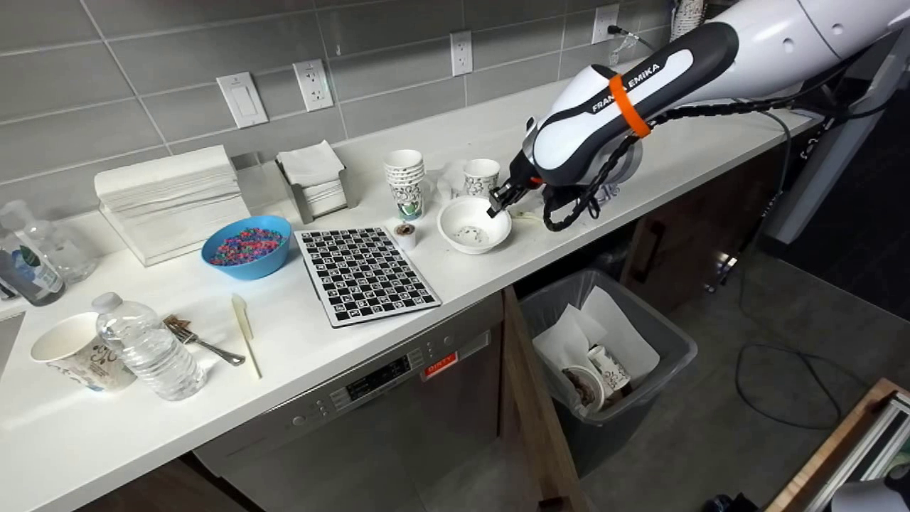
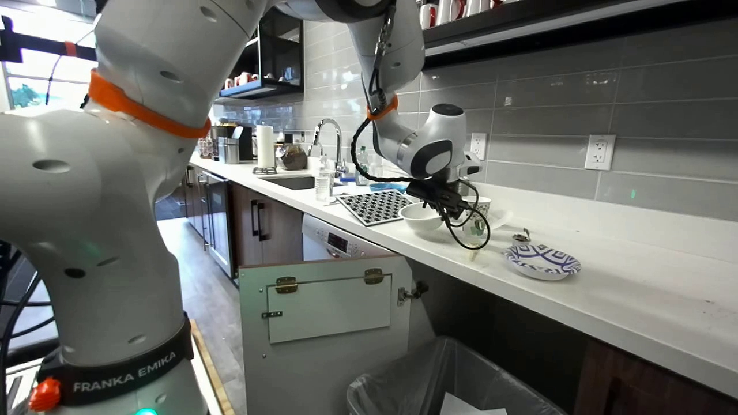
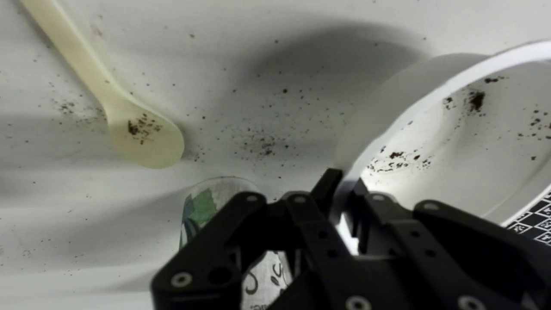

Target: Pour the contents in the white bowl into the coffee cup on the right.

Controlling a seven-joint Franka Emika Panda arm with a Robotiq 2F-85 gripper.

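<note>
As gripper pinches its thin rim, round white bowl is near patterned coffee cup
Wrist view alone shows dark grains on smooth, pale spoon

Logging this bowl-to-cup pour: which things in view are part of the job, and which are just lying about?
Part of the job:
White bowl, with the gripper closed on its rim
Dark crumbs inside it
Coffee cup

Just lying about:
Blue bowl of colourful bits
Stack of patterned cups
Checkered board
Pale spoon
Blue-patterned dish
Fork
Water bottle
</note>
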